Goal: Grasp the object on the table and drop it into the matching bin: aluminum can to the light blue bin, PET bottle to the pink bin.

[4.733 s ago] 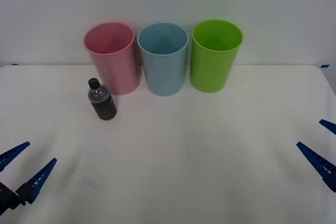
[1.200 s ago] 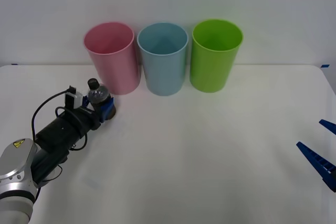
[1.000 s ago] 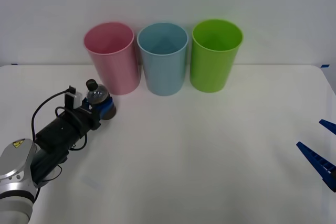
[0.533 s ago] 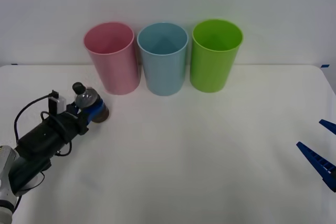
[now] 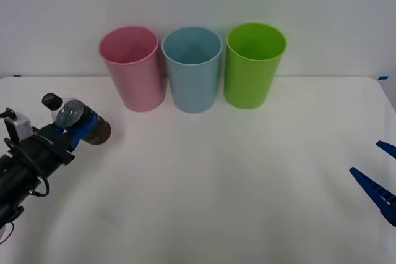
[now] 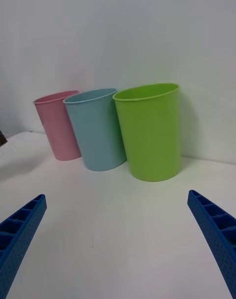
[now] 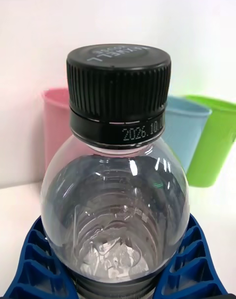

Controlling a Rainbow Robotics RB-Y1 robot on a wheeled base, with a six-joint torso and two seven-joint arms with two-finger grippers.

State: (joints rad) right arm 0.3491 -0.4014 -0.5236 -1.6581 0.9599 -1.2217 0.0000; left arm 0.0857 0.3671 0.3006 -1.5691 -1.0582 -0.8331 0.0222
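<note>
At the far left of the front view, the left gripper [image 5: 75,129] pinches the PET bottle [image 5: 79,123], its blue ribbed fingers [image 7: 191,259] pressed against both sides of the body. The bottle is tilted, its black cap [image 5: 51,100] leaning toward the left edge and its dark base pointing toward the bins, and it sits above the table [image 5: 216,183], to the left of and nearer than the pink bin [image 5: 132,68]. In the left wrist view the bottle is small and clear, with a rounded, glossy shoulder, a ridged wall below it, and a pale patch low in the body; the ribbed screw cap carries a printed date code on its lower ring.

Next along the back of the table stand the pink bin, the light blue bin [image 5: 192,68] and a lime green bin [image 5: 253,65], upright and close together in a row.

At the right edge, the right gripper [image 6: 118,235] hovers over the table, its fingers spread wide, well apart from the bins.
</note>
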